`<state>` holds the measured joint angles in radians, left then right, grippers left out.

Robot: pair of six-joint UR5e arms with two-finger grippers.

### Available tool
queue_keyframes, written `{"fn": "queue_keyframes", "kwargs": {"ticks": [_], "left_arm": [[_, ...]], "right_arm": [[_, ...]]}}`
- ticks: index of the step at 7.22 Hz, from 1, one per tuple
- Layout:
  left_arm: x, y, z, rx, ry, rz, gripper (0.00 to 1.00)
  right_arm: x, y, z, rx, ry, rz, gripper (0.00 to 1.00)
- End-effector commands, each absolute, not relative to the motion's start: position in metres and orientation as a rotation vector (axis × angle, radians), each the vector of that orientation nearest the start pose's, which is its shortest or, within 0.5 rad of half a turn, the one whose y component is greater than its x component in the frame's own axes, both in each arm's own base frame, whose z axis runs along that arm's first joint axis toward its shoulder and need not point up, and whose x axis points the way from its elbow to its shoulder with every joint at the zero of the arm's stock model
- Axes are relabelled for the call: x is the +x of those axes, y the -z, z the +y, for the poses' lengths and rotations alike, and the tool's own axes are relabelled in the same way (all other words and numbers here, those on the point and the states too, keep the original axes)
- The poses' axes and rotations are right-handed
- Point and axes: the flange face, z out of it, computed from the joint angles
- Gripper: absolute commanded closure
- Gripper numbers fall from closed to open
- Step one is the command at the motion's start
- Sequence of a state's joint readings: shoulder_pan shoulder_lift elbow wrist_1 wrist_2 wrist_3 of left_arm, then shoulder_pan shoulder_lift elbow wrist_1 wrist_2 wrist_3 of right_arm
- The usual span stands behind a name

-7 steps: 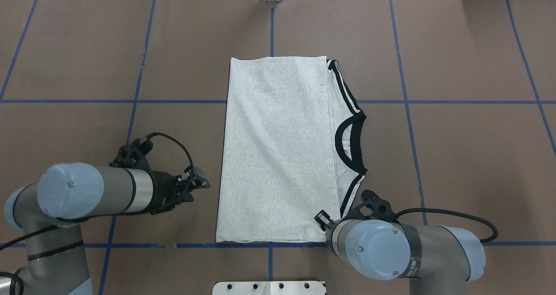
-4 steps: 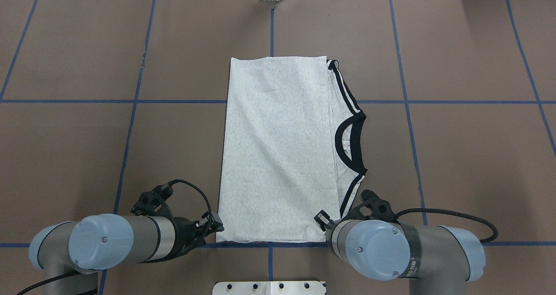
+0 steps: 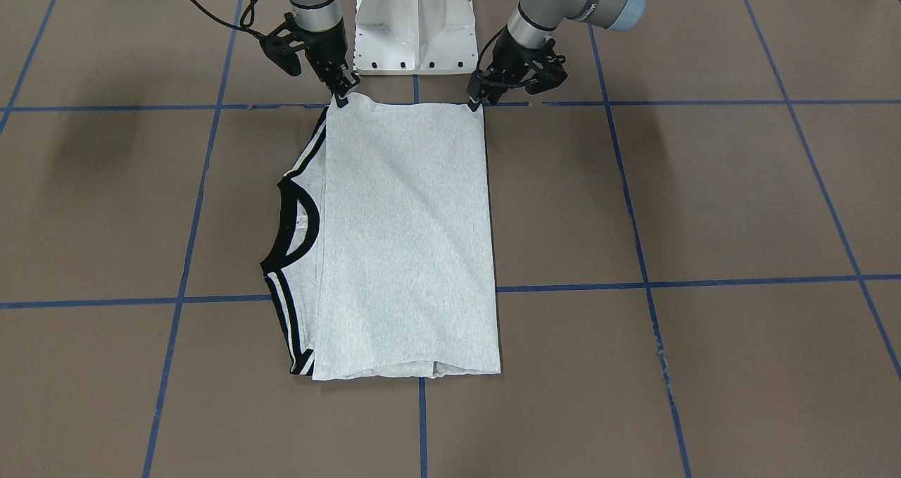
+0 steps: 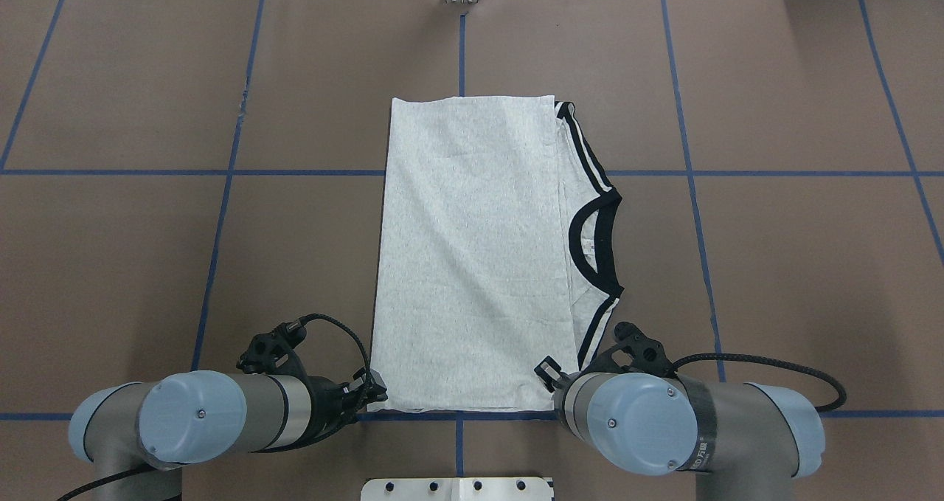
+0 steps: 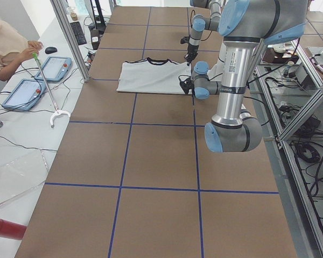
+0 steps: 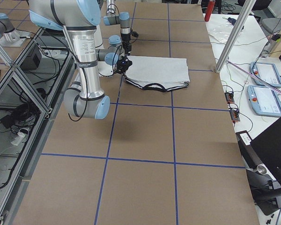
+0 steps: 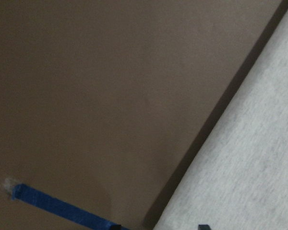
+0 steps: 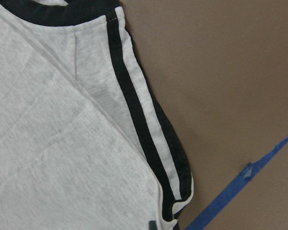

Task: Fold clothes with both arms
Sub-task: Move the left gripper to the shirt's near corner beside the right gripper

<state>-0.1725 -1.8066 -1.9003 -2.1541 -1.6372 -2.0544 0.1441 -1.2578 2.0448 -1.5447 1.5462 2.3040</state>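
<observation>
Brown table (image 4: 110, 80) gridded with blue tape (image 4: 295, 172). A folded grey T-shirt (image 4: 472, 265) lies flat at its centre, black collar (image 4: 601, 235) toward the robot's right. The left gripper (image 3: 478, 103) touches one near corner and the right gripper (image 3: 343, 98) the other. Whether either pinches the cloth cannot be told.

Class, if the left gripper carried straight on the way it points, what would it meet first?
Most likely the T-shirt, at its near corner right ahead of the left gripper; depth is hard to judge.
</observation>
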Motion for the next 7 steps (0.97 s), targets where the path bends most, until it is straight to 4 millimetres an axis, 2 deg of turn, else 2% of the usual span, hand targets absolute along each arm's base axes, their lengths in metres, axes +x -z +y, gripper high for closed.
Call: {"fn": "queue_keyframes", "kwargs": {"ticks": [1, 2, 3, 4, 5, 7], "left_arm": [[0.5333, -0.3148, -0.2212, -0.238, 0.540, 1.142, 0.41], [0.5335, -0.3139, -0.2212, -0.238, 0.540, 1.143, 0.43], [0.5335, -0.3139, -0.2212, -0.239, 0.541, 1.143, 0.58], [0.5344, -0.3105, -0.2214, -0.240, 0.541, 1.149, 0.97], [0.5344, -0.3105, -0.2215, -0.237, 0.539, 1.150, 1.00], [0.5343, -0.3105, -0.2223, -0.231, 0.544, 1.151, 1.00]], "right_arm": [[-0.5232, -0.2860, -0.2131, -0.220, -0.837, -0.808, 1.00], [-0.5232, -0.2860, -0.2131, -0.220, -0.837, -0.808, 1.00], [-0.5232, -0.2860, -0.2131, -0.220, -0.837, -0.808, 1.00], [-0.5232, -0.2860, -0.2131, -0.220, -0.837, -0.808, 1.00], [-0.5232, -0.2860, -0.2131, -0.220, -0.837, -0.808, 1.00], [-0.5234, -0.2851, -0.2132, -0.221, -0.837, -0.810, 1.00]]}}
